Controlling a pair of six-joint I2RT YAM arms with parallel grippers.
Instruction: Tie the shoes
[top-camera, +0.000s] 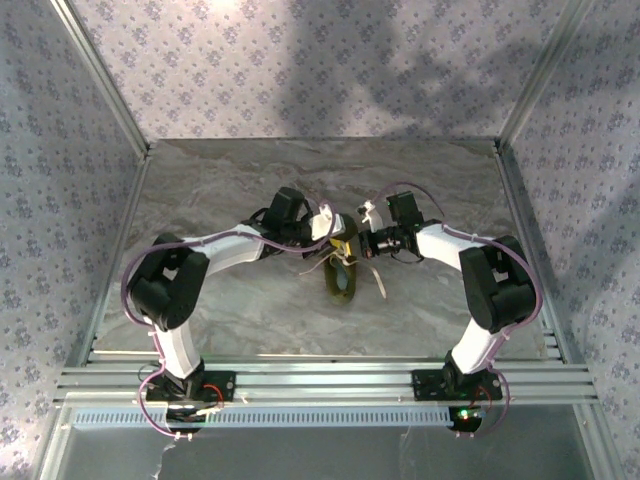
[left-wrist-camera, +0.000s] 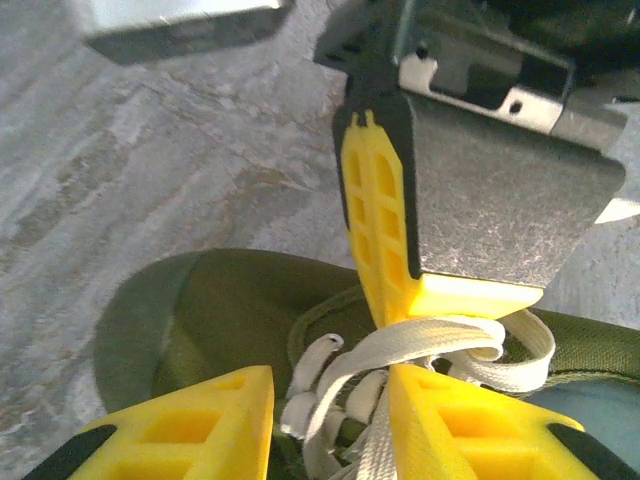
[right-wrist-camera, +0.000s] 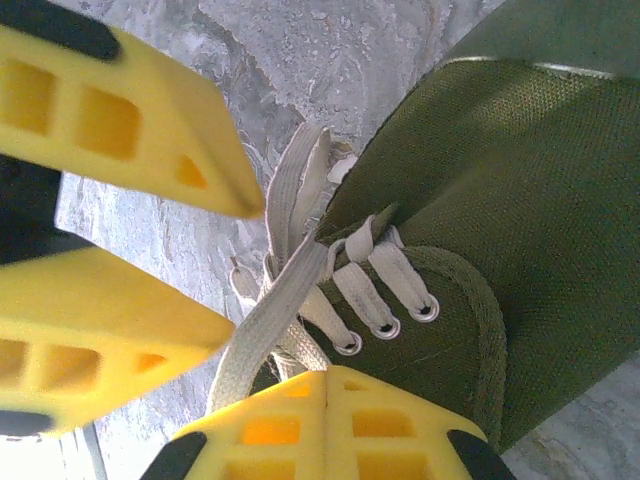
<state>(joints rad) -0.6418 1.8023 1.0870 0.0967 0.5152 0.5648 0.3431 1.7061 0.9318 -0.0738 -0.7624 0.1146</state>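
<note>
The olive-green shoe (top-camera: 342, 285) sits on the grey marbled table (top-camera: 250, 190) about midway between the two arms, its long side running away from their bases. Both arms bend in over its far end, so the left gripper (top-camera: 338, 243) and the right gripper (top-camera: 362, 243) nearly meet above the lacing. One whitish lace (top-camera: 381, 283) trails off onto the table on the right side of the shoe. From the left wrist, the left gripper (left-wrist-camera: 330, 400) has its yellow fingers (left-wrist-camera: 200, 425) partly open, with the bundle of laces (left-wrist-camera: 400, 345) lying in the gap over the shoe (left-wrist-camera: 230, 320). Straight across from it the right gripper (left-wrist-camera: 430, 300) points down, its tips touching a loop of lace. From the right wrist, the right gripper (right-wrist-camera: 325, 385) has its two fingers pressed flat together, just a thin seam between them, hovering over the eyelets (right-wrist-camera: 385, 328) of the shoe (right-wrist-camera: 520, 220). A broad flat lace (right-wrist-camera: 290, 300) runs past those tips on the left; I cannot tell whether any of it is pinched there. The left gripper (right-wrist-camera: 240, 270) comes in from the side, its fingers partly open around the lace ends.
</note>
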